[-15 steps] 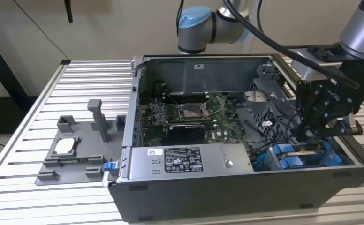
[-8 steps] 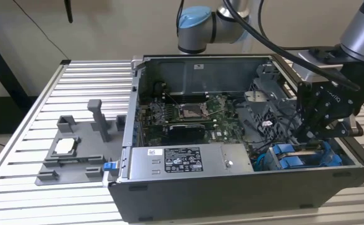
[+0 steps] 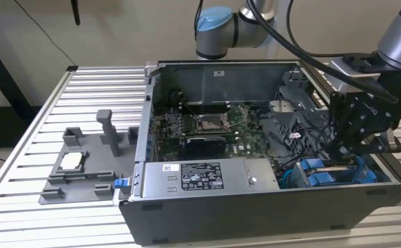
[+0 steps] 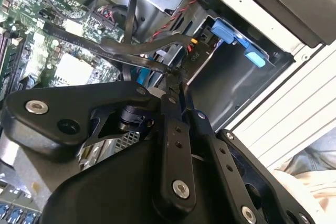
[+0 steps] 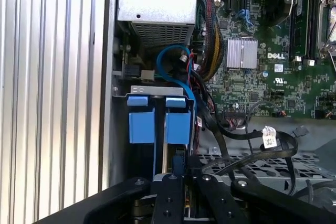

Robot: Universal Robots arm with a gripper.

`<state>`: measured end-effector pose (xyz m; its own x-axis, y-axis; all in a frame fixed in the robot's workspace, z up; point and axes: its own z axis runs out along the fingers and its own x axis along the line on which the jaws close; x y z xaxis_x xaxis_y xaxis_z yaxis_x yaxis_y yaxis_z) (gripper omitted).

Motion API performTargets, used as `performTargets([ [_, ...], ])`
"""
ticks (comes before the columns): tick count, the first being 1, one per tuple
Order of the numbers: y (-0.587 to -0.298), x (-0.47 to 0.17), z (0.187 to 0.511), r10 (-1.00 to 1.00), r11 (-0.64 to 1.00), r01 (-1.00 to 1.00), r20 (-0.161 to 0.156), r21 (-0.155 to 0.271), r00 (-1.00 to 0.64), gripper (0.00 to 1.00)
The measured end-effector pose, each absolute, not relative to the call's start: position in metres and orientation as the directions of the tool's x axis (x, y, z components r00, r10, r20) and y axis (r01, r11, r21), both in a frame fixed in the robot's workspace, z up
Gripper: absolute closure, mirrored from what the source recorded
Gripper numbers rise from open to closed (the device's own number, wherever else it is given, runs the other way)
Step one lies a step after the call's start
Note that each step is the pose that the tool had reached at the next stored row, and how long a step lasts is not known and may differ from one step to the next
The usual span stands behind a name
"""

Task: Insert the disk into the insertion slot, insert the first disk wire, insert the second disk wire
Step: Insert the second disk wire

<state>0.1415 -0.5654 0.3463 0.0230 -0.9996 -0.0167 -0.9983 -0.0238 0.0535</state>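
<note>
Ribbed aluminium table [image 3: 28,155] carries the open grey computer case [image 3: 256,217], where the black gripper [image 4: 176,80], fingers pinching a flat black cable [image 4: 131,48], hangs at five o'clock over blue-tabbed drive carriers [image 3: 332,173]; loose wires may snag.

The blue-framed disk [image 3: 333,173] sits seated in the grey insertion slot [image 3: 383,178], blue tabs showing.

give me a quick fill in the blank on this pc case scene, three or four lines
1. The hand hangs inside the open computer ____.
2. The drive carriers below it have tabs coloured ____.
3. The power-supply box carries a printed ____ on its face.
4. The grey fixture lies on the slatted table, on the exterior view's ____ of the case.

Missing words: case; blue; label; left
</note>
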Motion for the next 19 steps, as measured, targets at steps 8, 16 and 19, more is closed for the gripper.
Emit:
performTargets([
  [8, -0.5655, 0.1416, 0.3440, -1.000, -0.020, -0.998, -0.017, 0.053, 0.019, 0.84],
  [16, -0.5655, 0.1416, 0.3410, -1.000, -0.020, -0.998, -0.017, 0.053, 0.019, 0.84],
  [19, -0.5655, 0.1416, 0.3396, -1.000, -0.020, -0.998, -0.017, 0.053, 0.019, 0.84],
])
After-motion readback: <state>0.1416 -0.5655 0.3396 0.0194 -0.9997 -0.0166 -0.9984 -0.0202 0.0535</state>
